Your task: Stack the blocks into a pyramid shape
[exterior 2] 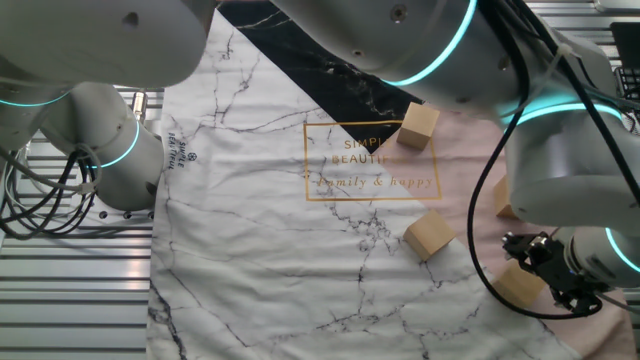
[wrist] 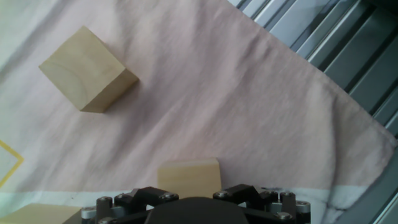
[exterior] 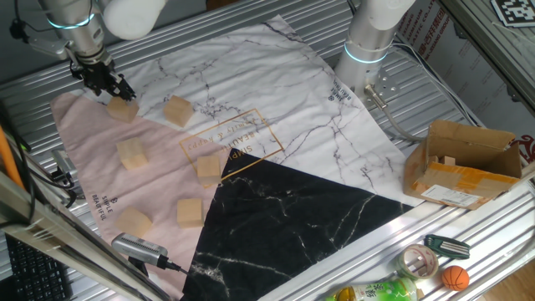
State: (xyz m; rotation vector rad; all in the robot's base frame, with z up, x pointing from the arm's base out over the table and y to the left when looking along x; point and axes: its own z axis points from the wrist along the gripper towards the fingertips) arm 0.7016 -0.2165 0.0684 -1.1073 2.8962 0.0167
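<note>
Six blocks [exterior: 132, 154]: plain tan wood cubes, matte, faint grain, sharp edges; no long axis. All lie singly on pink and white parts of marbled cloth [exterior: 251, 92], faces turned at differing angles. Gripper [exterior: 119, 94] low over far-corner block [exterior: 123, 109]; open, not clamped. Worktop [exterior: 468, 219] ribbed metal.

Arm [exterior: 134, 15]: glossy white rounded links, glowing cyan rings at the joints. Gripper [exterior: 107, 84]: black, angular, silver screws along its base in hand view. Black cables loop beside the wrist.
</note>
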